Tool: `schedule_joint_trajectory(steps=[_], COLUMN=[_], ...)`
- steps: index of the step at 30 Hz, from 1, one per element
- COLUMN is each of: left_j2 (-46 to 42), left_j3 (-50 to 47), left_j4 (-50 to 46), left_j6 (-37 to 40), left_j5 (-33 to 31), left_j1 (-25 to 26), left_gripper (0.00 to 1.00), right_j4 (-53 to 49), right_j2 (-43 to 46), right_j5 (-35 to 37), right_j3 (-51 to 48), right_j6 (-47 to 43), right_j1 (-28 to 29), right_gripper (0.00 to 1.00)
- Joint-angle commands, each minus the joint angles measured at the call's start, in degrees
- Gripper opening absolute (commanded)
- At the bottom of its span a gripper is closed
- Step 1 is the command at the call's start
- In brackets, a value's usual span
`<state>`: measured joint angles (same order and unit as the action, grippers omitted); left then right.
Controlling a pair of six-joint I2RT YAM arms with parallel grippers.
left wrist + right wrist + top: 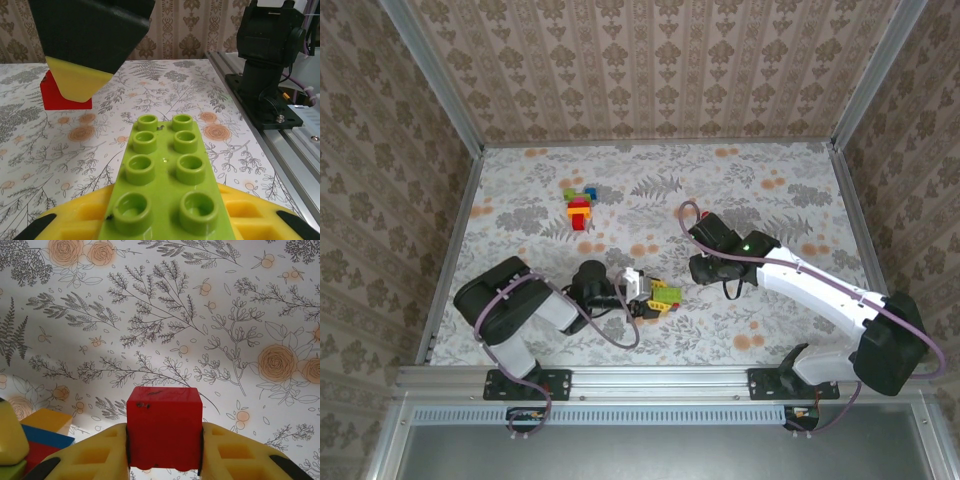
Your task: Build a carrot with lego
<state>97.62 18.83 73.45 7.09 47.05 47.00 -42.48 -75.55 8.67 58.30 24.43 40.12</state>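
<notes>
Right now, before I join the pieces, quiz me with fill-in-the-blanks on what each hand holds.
1. The left hand holds an oblong brick coloured ____.
2. Its top shows ____ studs.
3. The right hand clamps a square brick coloured ____.
Missing: green; eight; red.

Bright, even light, soft shadows on the table (165, 365), sheen on the green brick (170, 200), near jaws blurred.
</notes>
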Motion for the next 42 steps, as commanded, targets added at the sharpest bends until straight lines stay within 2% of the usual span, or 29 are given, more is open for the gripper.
schedule_joint_trajectory(steps=[1, 21, 32, 38, 42], left_j2=[1.7, 6.3, 5.0, 3.2, 1.9], left_j3=[1.8, 4.3, 3.3, 2.2, 1.7], left_j4=[2.3, 2.3, 2.3, 2.1, 2.1], left_j6=[-1.2, -1.7, -1.8, -2.2, -2.4], left_j5=[0.2, -0.4, -0.5, 0.6, 1.3], left_j1=[0.6, 1.1, 0.7, 0.7, 0.6], left_gripper=[0.33, 0.44, 0.49, 0.58, 0.6], right_j4=[-0.4, -0.9, -0.8, -0.1, -0.5], right_j2=[2.4, 3.1, 2.9, 2.1, 2.0], right_j5=[1.5, 1.2, 1.0, 0.3, 0.5], right_j3=[-0.9, -0.7, -0.6, -0.8, -0.7], right_j6=[0.0, -0.6, -0.6, -0.3, -0.3], right_j1=[-0.7, -2.0, -2.0, -2.0, -2.0], right_gripper=[0.32, 0.32, 0.32, 0.32, 0.32])
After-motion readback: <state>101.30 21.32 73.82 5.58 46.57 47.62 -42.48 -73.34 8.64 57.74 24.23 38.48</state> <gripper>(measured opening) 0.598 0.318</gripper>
